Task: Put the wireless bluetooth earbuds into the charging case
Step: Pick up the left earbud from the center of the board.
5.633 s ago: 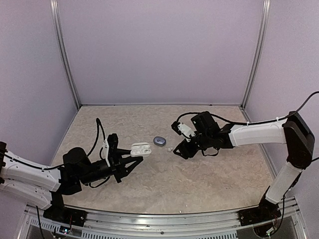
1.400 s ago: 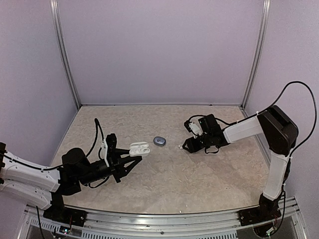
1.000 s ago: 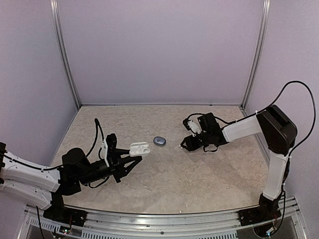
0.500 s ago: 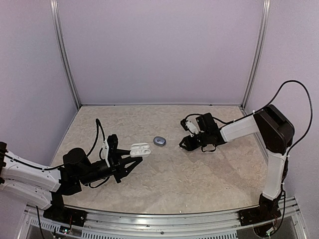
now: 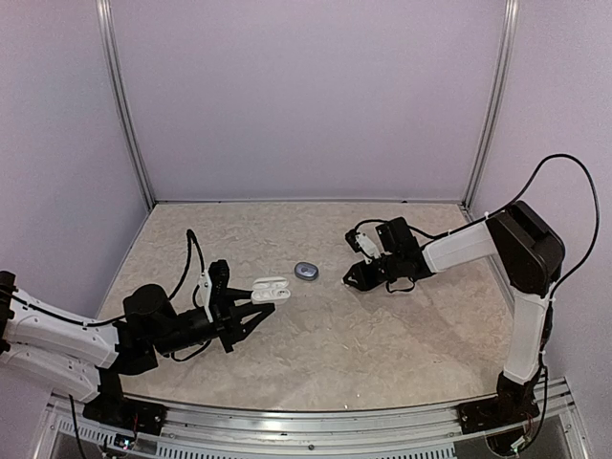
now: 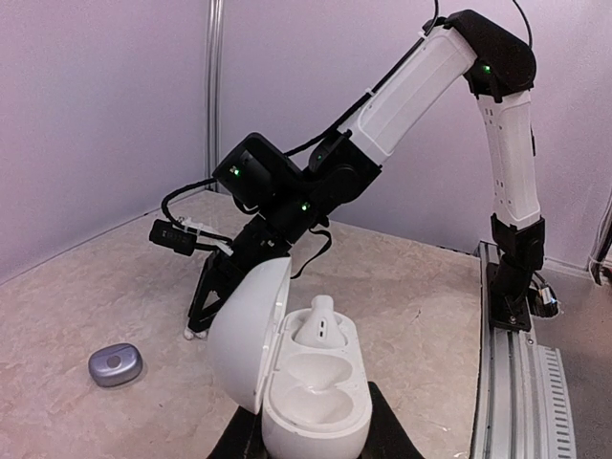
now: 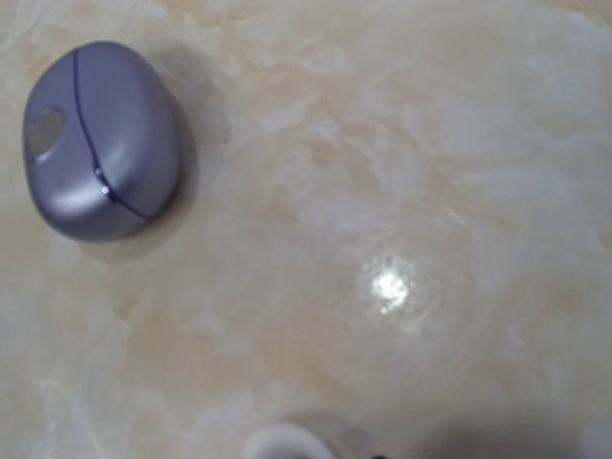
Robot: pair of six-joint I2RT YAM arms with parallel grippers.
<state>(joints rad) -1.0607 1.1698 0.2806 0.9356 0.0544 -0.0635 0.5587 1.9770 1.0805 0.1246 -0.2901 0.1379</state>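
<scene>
R fingers [image 5: 350, 279] edged left, L fingers [image 5: 256, 302] gripping open white case [image 5: 271, 287]

I work in a robotics lab test cell, not a home or a shop: plain lilac walls [image 5: 306, 96] framed by aluminium posts [image 5: 122, 105] box in a bare marbled beige table [image 5: 382, 335] on three sides. My left arm [image 5: 57, 335] and right arm [image 6: 411, 86], white and black, stand on a metal rail [image 5: 316, 435] at the table's near edge. A loose black cable [image 5: 564, 177] loops off my right arm, and small green status lights [image 6: 487, 68] glow on its joints.
</scene>
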